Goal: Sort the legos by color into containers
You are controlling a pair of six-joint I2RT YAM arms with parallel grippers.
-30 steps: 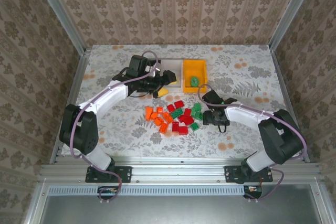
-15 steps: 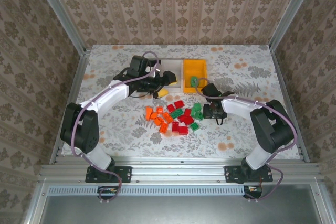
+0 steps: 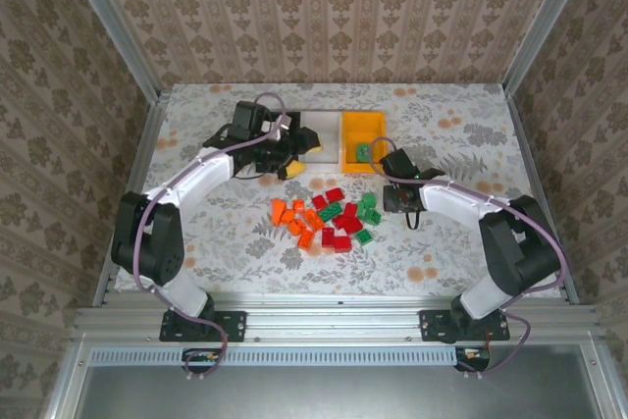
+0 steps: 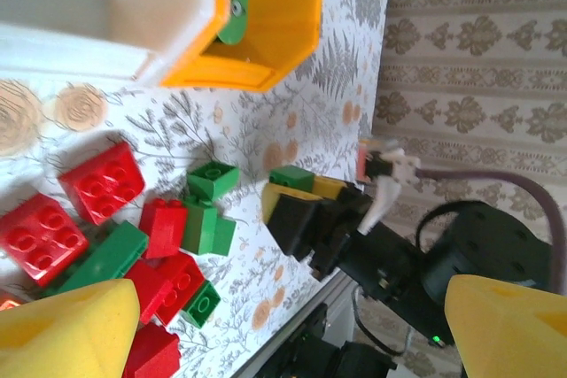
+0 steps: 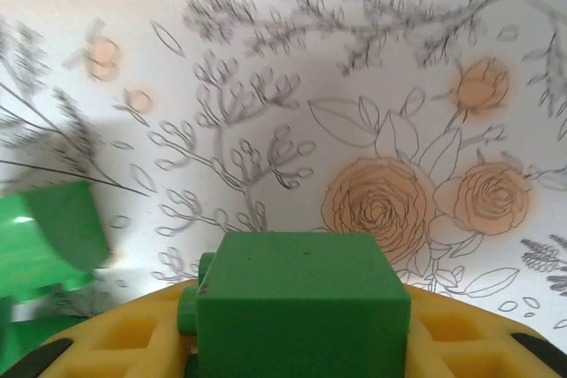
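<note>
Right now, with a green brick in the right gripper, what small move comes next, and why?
Probably swing the right gripper toward the orange-yellow bin: it pinches a green brick, and that bin already holds a green lego.

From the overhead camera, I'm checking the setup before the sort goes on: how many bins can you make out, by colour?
white bin: 1
orange-yellow bin: 1
Total: 2
The left arm covers the table just left of the white bin, so I cannot tell whether another bin sits there.
</note>
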